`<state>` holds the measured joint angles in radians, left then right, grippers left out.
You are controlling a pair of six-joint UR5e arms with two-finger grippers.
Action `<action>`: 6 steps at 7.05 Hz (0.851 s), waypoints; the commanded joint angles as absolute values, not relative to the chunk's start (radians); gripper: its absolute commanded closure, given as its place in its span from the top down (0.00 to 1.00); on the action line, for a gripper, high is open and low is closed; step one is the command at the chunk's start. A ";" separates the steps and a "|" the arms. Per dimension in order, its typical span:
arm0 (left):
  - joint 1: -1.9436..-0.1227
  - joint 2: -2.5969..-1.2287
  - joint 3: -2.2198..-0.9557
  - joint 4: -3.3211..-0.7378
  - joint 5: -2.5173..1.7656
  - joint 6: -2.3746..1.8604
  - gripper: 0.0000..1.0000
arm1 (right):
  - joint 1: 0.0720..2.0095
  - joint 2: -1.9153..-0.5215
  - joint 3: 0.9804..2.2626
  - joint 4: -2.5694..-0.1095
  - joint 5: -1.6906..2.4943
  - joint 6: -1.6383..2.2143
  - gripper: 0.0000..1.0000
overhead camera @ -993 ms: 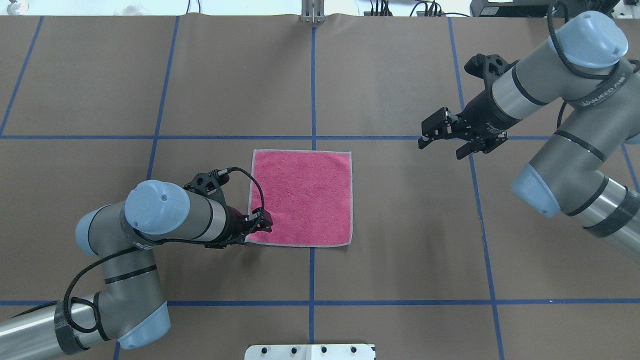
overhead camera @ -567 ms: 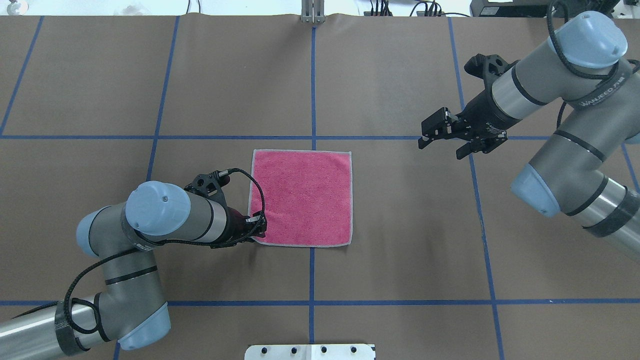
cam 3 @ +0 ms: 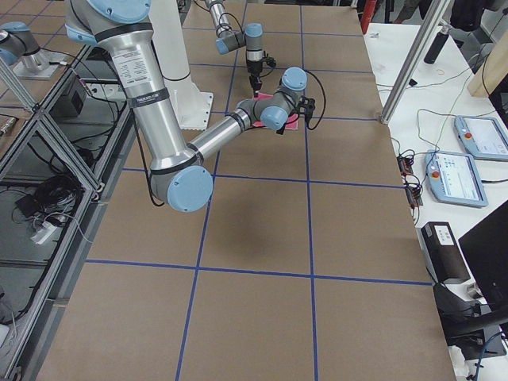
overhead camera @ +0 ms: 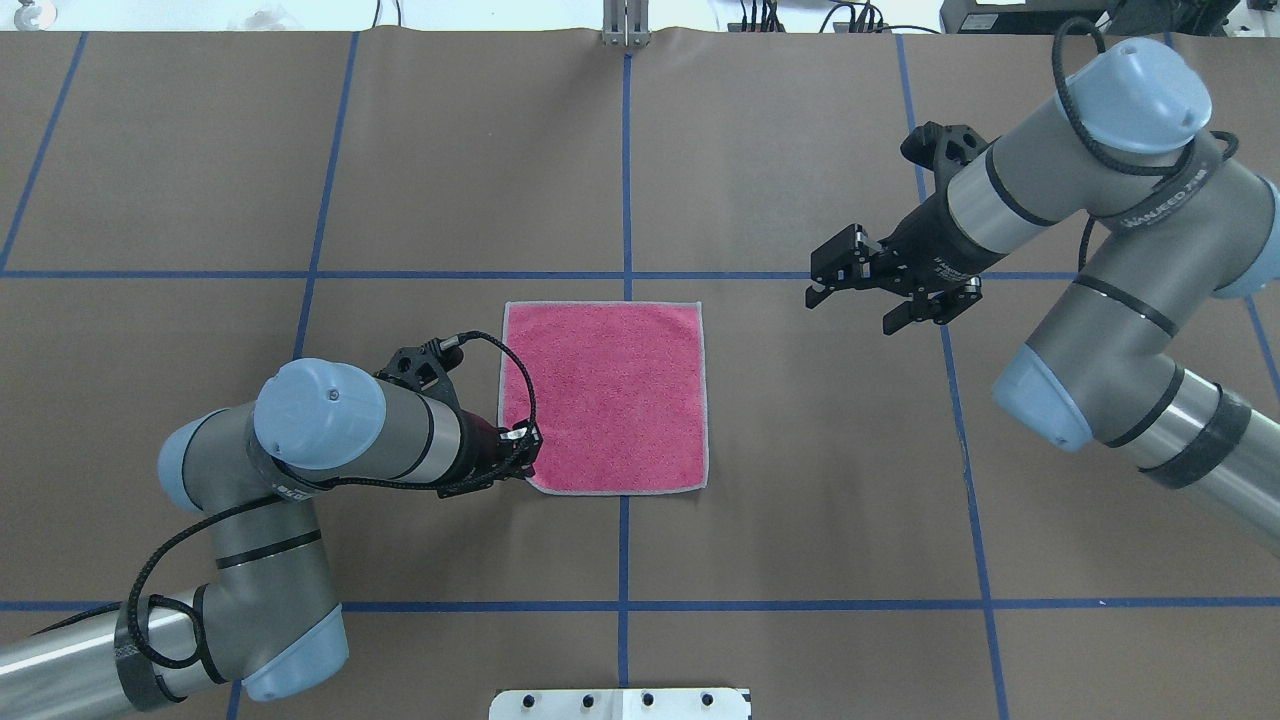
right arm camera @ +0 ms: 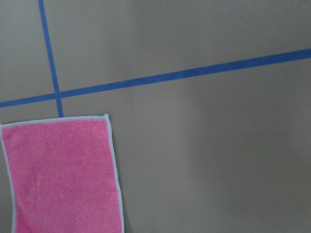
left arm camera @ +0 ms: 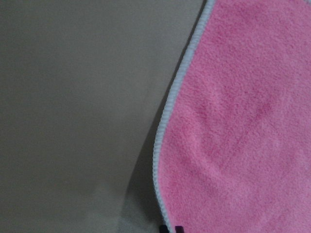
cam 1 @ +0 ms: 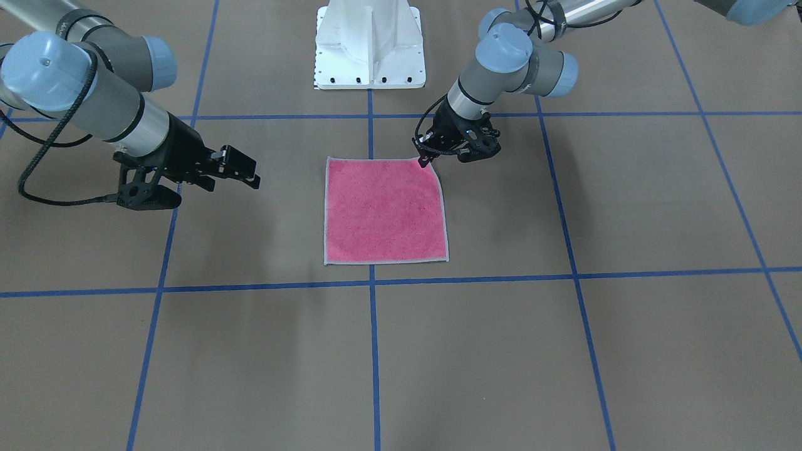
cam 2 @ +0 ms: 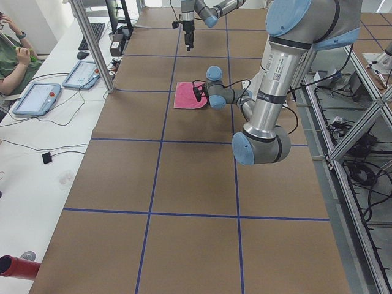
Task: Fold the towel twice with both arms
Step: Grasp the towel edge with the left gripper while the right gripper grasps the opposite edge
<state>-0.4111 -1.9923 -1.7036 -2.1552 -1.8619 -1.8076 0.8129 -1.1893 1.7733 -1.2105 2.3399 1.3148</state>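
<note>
The small square pink terry towel (overhead camera: 610, 395) with light grey edging lies flat at the middle of the brown paper-covered table (overhead camera: 800, 520), across a blue tape line (overhead camera: 625, 170). The black two-finger left gripper (overhead camera: 522, 456) pinches its near-left corner, which is just raised. The black right gripper (overhead camera: 850, 300) hangs with its claw spread, well apart to the far right. Lifting by one corner alone would likely drag the cloth askew, or the thin pinch could slip. Nothing shows between the right gripper and the towel; the white pedestal base (cam 1: 369, 44) stands at the near edge.
</note>
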 commanded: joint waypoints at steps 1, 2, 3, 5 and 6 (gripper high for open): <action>-0.411 -2.006 -1.704 -2.155 -1.861 -1.825 0.00 | 0.648 -1.120 1.770 -1.210 2.172 1.484 0.99; -0.411 -2.006 -1.704 -2.155 -1.861 -1.825 0.00 | 0.582 -1.114 1.773 -1.210 2.096 1.526 0.99; -0.411 -2.006 -1.704 -2.155 -1.861 -1.825 0.00 | 0.522 -1.114 1.767 -1.210 2.038 1.531 0.99; -0.411 -2.006 -1.700 -2.155 -1.861 -1.825 0.00 | 0.454 -1.117 1.758 -1.212 1.977 1.545 0.99; -0.411 -2.006 -1.698 -2.155 -1.861 -1.825 0.00 | 0.439 -1.117 1.749 -1.212 1.976 1.549 0.99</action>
